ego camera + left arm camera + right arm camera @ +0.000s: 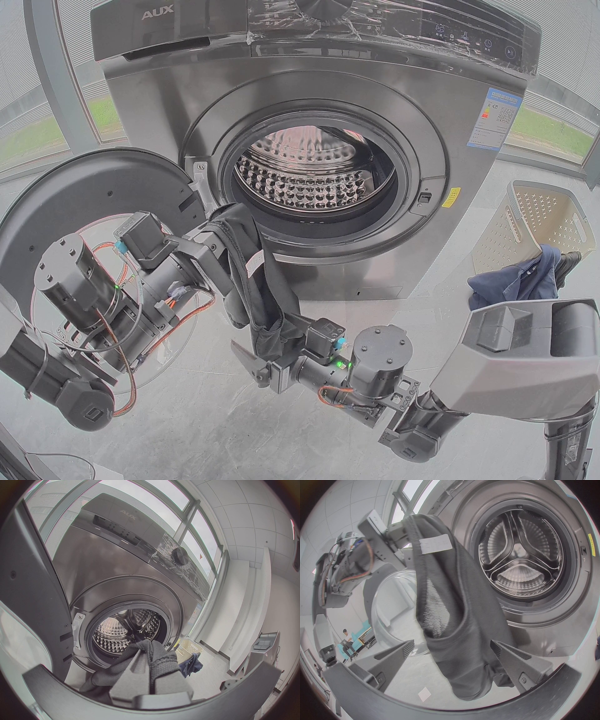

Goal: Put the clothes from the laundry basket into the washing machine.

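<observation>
A dark grey garment (259, 281) with a white label hangs from my left gripper (215, 240), which is shut on its top edge just left of the washing machine's open drum (312, 169). In the left wrist view the fingers (137, 673) pinch the cloth (159, 661) in front of the drum (125, 630). My right gripper (265, 357) is open below, and the garment's (456, 617) lower end hangs between its spread fingers (393, 655). The laundry basket (544, 219) stands on the floor at the right with a blue garment (519, 281) draped over its rim.
The round machine door (81, 187) stands swung open at the left, behind my left arm. The machine's steel front (387, 100) fills the far side. Bare tiled floor (206, 425) lies in front, and windows lie behind the machine.
</observation>
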Motion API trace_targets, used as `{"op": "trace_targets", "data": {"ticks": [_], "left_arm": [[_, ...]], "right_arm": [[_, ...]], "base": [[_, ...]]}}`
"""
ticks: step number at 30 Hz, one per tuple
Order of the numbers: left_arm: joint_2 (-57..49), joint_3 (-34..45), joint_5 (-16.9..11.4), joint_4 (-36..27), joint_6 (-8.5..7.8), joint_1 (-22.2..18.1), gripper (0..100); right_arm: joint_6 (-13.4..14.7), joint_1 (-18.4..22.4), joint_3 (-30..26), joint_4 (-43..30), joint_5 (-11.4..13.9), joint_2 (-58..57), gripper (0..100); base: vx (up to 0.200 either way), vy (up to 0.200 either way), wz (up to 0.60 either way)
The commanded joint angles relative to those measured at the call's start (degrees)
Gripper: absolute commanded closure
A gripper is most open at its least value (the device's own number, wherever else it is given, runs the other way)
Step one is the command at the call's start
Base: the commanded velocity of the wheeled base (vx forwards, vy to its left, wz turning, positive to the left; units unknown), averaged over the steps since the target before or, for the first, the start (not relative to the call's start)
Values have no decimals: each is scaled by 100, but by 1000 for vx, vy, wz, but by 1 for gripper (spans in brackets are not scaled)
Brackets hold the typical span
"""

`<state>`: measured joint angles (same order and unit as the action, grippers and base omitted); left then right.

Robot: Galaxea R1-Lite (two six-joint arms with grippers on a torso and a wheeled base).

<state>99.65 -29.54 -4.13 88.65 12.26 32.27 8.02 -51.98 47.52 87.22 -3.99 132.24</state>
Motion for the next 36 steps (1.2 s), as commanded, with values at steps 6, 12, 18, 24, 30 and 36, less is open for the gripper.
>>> {"op": "trace_targets", "data": {"ticks": [6, 12, 18, 24, 30, 36], "left_arm": [[-7, 1, 0, 3, 4, 16, 100], [-7, 18, 0, 3, 4, 8, 100], [-7, 27, -9, 3, 4, -36, 100], [-24, 168, -17, 3, -13, -54, 100], [-77, 238, -17, 3, -22, -107, 100], [-253, 291, -26, 3, -40, -107, 100]], "right_arm": [[15, 364, 565, 5, -164, 293, 100], [33, 461, 504, -48, -243, 179, 100], [15, 610, -199, -4, -225, -427, 100], [24, 1173, -1096, 40, -199, -1377, 100], [15, 1533, -1561, 102, -155, -2256, 100], [-11, 1753, -1430, 32, -164, -2721, 100]], "base": [[0, 0, 0], [0, 0, 0], [0, 0, 0], [0, 0, 0], [0, 0, 0], [0, 0, 0]]}}
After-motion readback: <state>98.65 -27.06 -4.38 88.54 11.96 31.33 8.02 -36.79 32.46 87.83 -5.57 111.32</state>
